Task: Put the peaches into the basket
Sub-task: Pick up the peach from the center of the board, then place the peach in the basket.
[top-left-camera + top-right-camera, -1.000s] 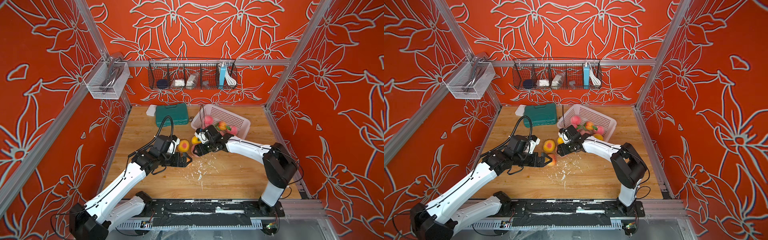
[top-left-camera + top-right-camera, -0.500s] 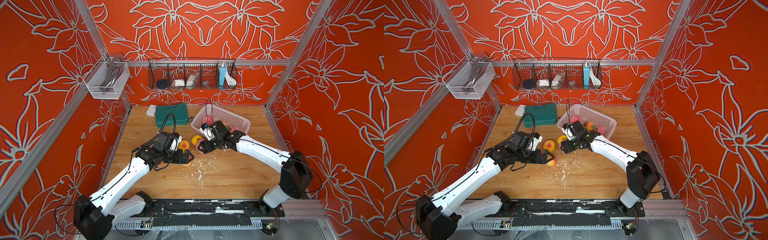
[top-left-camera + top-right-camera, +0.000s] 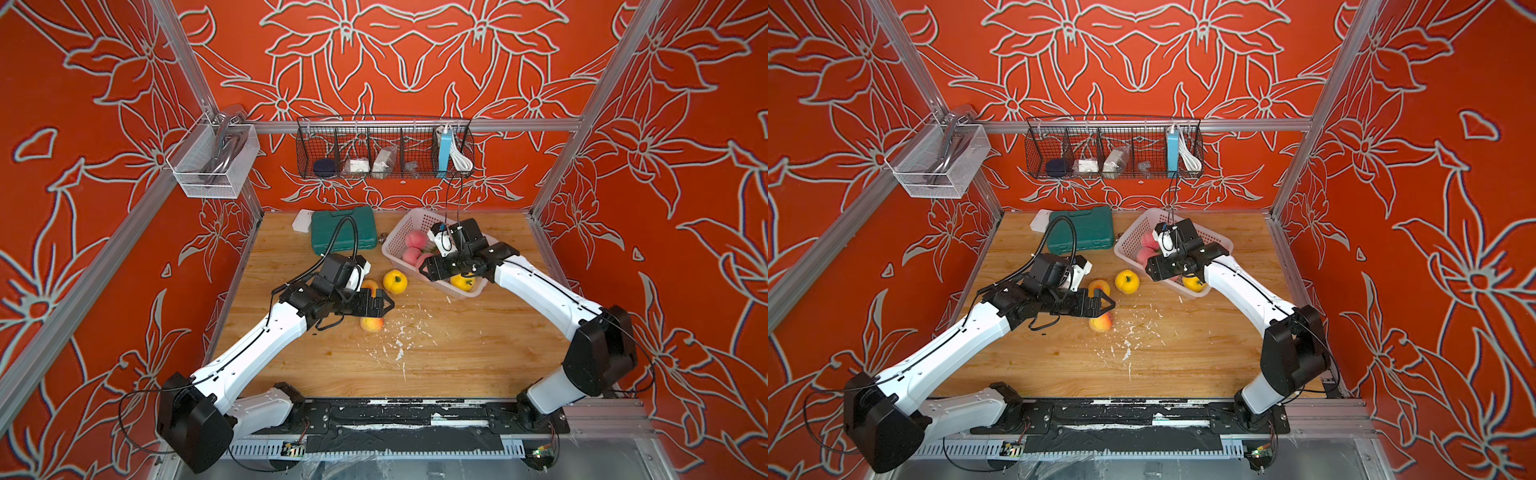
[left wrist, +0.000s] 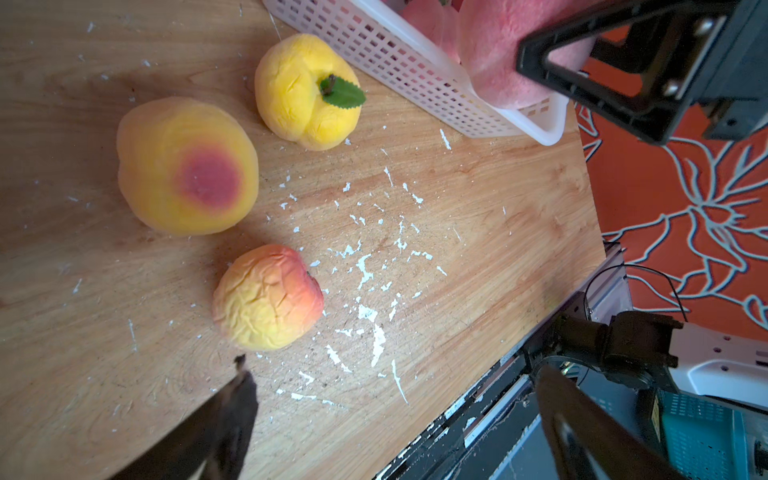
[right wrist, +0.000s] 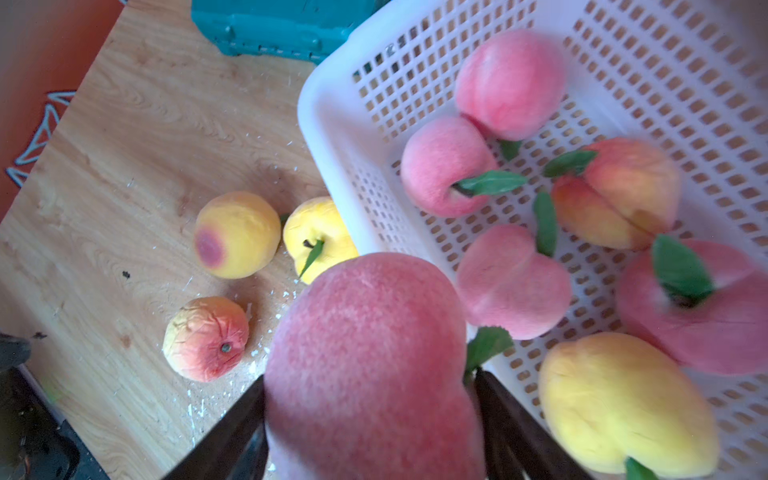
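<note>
The pale pink basket (image 3: 401,228) (image 3: 1138,230) stands at the back right and holds several peaches, pink ones and a yellow one (image 5: 623,407). My right gripper (image 5: 370,399) (image 3: 436,268) is shut on a pink peach (image 5: 374,361) (image 4: 490,58), held over the basket's near corner. Three peaches lie on the table. They are a plain yellow one (image 3: 395,281) (image 4: 307,91), a yellow-orange one with a red spot (image 4: 187,166) and a wrinkled one (image 3: 371,324) (image 4: 268,297). My left gripper (image 4: 390,370) (image 3: 378,303) hangs open and empty above the wrinkled one.
A green case (image 3: 344,228) and a small white box (image 3: 302,220) sit at the back of the wooden table. White flakes (image 3: 399,345) are scattered mid-table. A black wire rack (image 3: 384,149) and a white mesh bin (image 3: 212,162) hang on the walls.
My right gripper has carried the pink peach from beside the loose peaches back and right, to over the basket's corner. The left gripper has edged right over the loose peaches.
</note>
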